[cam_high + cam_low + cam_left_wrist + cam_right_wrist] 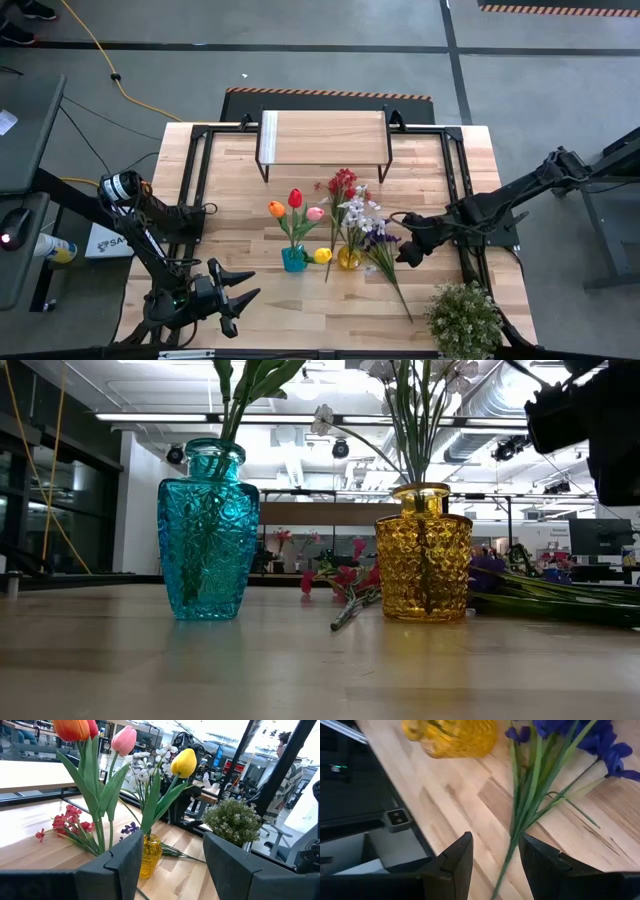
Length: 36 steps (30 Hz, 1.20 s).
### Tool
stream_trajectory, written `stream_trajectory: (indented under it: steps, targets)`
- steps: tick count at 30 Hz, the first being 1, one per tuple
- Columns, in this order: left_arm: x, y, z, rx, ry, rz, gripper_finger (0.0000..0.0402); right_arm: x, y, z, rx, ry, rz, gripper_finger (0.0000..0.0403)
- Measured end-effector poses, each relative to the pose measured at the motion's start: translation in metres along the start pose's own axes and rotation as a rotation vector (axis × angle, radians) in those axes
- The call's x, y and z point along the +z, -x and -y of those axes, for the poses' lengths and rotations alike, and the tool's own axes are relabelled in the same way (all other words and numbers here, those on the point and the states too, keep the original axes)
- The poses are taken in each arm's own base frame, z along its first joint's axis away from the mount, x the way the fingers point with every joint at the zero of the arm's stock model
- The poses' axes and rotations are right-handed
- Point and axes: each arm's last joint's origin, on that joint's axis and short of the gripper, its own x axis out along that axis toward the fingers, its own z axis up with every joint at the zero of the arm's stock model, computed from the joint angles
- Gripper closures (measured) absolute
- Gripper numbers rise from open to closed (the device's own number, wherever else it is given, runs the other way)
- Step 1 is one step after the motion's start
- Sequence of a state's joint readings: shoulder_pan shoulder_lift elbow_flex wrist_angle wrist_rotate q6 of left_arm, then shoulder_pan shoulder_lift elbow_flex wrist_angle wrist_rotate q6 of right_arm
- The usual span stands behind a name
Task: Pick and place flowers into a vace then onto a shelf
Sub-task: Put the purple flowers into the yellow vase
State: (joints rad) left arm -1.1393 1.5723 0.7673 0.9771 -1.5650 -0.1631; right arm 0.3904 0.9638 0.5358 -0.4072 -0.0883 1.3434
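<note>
The right gripper (495, 857) hangs open just over the tabletop (445, 805), its fingers (452, 862) either side of the purple spray's (381, 240) green stem without touching it. Just ahead stands the yellow vase (349, 258) holding white sprays (360, 212); beyond it, the blue vase (293, 259) with tulips (295, 198). A red spray (342, 183) lies near the shelf (322, 137), farther off. The left gripper (237, 298) waits open at the table's near corner.

Overhead view straight down, low view level across table, both sharing the yellow vase (349, 258).
</note>
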Motion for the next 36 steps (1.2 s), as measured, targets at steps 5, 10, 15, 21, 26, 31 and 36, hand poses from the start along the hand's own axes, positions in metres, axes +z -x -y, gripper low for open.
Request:
stream_trajectory:
  steps: [5, 10, 15, 21, 26, 31, 36]
  targets:
    - [0.000, 0.000, 0.000, 0.002, 0.000, 0.000, 0.0163, 0.000, -0.022, 0.001, -0.061, 0.011, -0.057, 0.0254]
    - [0.000, 0.000, 0.000, 0.002, 0.000, 0.000, 0.0163, 0.002, -0.036, 0.002, -0.086, 0.016, -0.060, 0.0254]
    - [0.000, 0.000, 0.000, 0.002, 0.000, 0.000, 0.0163, 0.003, -0.049, 0.002, -0.100, 0.013, -0.060, 0.0254]
    - [0.000, 0.000, 0.000, 0.002, 0.000, 0.000, 0.0163, 0.002, -0.060, 0.008, -0.166, 0.002, -0.067, 0.0254]
    - [0.000, 0.000, 0.000, 0.001, 0.001, 0.000, 0.0163, 0.002, -0.065, 0.011, -0.197, -0.021, -0.067, 0.0254]
    - [0.000, 0.000, 0.000, 0.001, 0.000, 0.000, 0.0163, 0.002, -0.072, 0.015, -0.234, -0.048, -0.069, 0.0254]
    - [0.000, 0.000, 0.000, 0.001, 0.000, 0.000, 0.0163, 0.001, -0.079, 0.019, -0.268, -0.085, -0.064, 0.0254]
